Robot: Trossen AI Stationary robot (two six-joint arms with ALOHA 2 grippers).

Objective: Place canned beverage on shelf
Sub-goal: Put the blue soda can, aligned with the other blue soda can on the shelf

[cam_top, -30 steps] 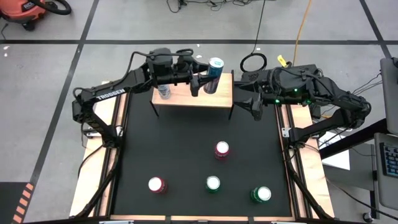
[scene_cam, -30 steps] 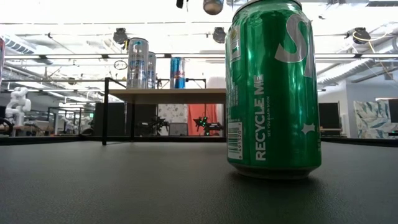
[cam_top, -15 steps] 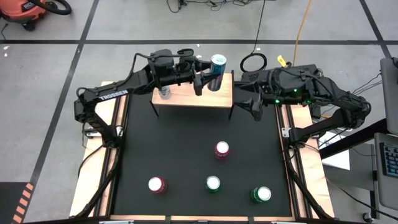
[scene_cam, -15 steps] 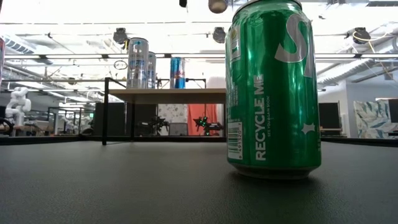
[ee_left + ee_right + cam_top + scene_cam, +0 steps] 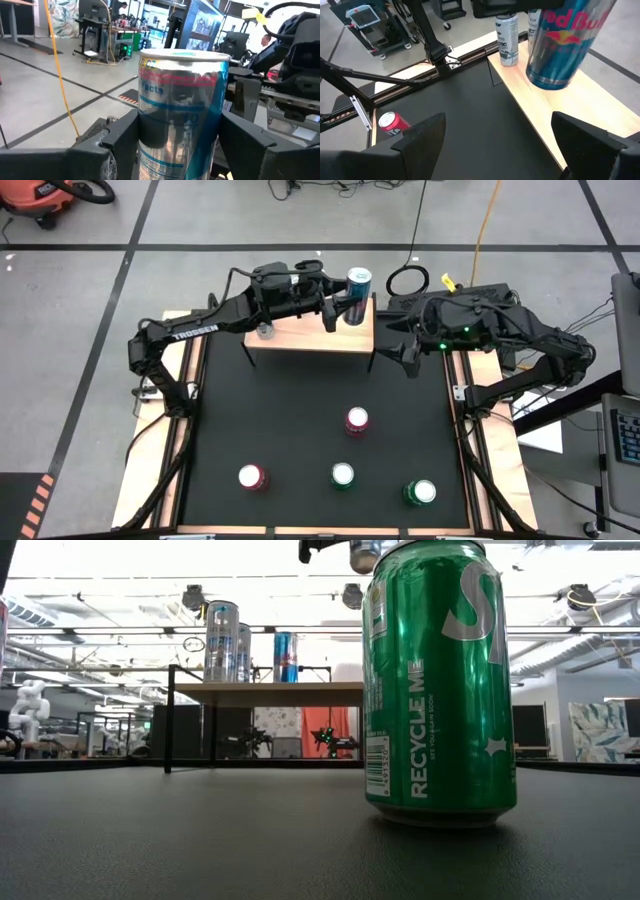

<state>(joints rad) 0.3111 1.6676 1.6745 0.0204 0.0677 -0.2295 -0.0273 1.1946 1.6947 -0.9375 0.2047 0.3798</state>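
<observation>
The left gripper [image 5: 340, 305] grips a blue can [image 5: 356, 284], fingers closed on its sides, holding it above the shelf [image 5: 350, 337] near its right end. This looks like the placing step: next it must lower straight and release. The right gripper [image 5: 405, 358] waits open beside the shelf.

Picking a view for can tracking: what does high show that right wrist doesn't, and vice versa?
Only the high view: both arms whole, the left gripper gripping the blue can, and four cans on the black mat, including a green can.

Only the right wrist view: the blue can's lettered side, tilted, its base lifted clear of the shelf; the right gripper open.

Both: the shelf, the blue can, a silver can standing on the shelf.
</observation>
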